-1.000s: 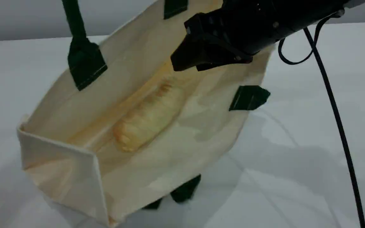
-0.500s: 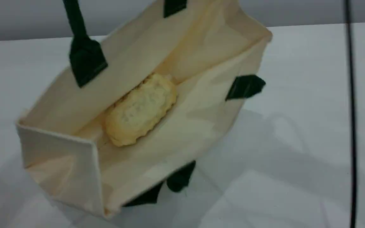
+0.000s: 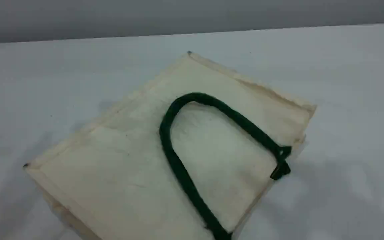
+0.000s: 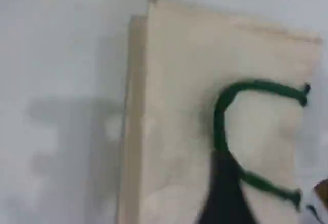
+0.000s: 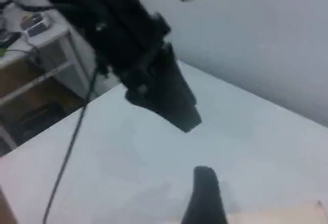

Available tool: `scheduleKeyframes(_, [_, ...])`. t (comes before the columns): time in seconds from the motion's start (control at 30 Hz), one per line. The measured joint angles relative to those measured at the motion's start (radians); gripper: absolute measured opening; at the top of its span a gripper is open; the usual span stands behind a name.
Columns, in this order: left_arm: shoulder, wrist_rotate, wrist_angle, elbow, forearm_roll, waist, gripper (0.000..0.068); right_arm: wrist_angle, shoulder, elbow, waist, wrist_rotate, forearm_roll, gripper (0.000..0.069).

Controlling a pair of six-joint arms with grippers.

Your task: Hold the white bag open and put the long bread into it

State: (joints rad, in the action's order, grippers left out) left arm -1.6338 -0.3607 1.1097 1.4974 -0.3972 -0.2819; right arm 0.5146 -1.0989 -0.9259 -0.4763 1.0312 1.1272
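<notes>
While flat on table, white bag [image 3: 118, 166] below left claw [image 4: 225, 203]

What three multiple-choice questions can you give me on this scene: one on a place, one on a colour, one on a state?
1. Where does the rope handle lie?
A. On top of the white bag
B. On the table, clear of the bag
C. Raised in the air

2. What colour is the rope handle?
A. Red
B. Dark green
C. Blue

3. In what state is the white bag?
A. Standing upright with its mouth open
B. Lying flat on the table
C. Held up off the table by jaws

Answers:
1. A, since the scene view shows the loop resting across the bag's upper face.
2. B, since the rope reads dark green in both the scene view and the left wrist view.
3. B, since its broad side faces up and no opening shows.
</notes>
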Motion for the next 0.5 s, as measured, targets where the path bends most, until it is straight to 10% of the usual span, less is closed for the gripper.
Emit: scheduleKeyframes(0.5, [0.103,0.007,0.112,-0.001,-0.112,0.0,0.0568,0.355,0.387,0.0,0.0,-0.665,-0.724,0.0495])
